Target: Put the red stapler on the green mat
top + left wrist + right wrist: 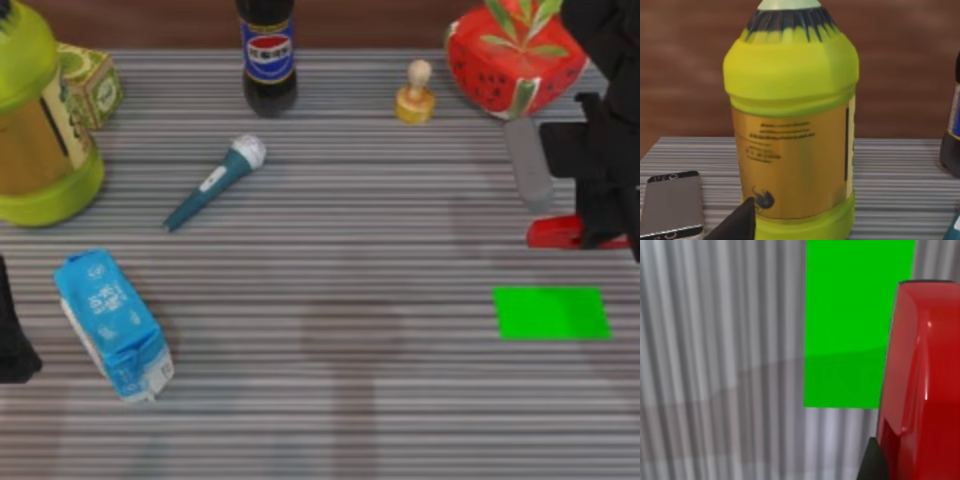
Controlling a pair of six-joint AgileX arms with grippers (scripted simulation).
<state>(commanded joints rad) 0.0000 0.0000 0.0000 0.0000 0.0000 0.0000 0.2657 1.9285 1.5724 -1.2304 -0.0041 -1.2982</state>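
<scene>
My right gripper (600, 225) is at the right edge of the top view, clenched on the red stapler (556, 233), whose end pokes out to the left of my black fingers. My right wrist view has that glossy red body (920, 390) filling the lower right of the frame, a dark fingertip (872, 462) against it at the bottom. The stapler sits above the green mat (551, 313) in the top view, not over it; whether it is lifted off the striped table (350, 250) I cannot tell. The mat lies flat at lower right, with nothing on it. In the wrist view the green rectangle (855, 325) runs from the top of the frame down past the middle, beside the stapler.

My left arm is parked at the far left edge, lower down; only a dark tip (737, 225) shows in the left wrist view, and I cannot tell its state. That view is filled by the yellow-green jug (792, 115), capped, contents hidden behind its gold label, with a phone (672, 205) lying flat beside it.

Elsewhere in the top view: teal microphone (215, 182) left of centre, blue carton (112, 322) on its side at lower left, cola bottle (267, 55) upright at top centre, watermelon-patterned box (510, 60) at upper right.
</scene>
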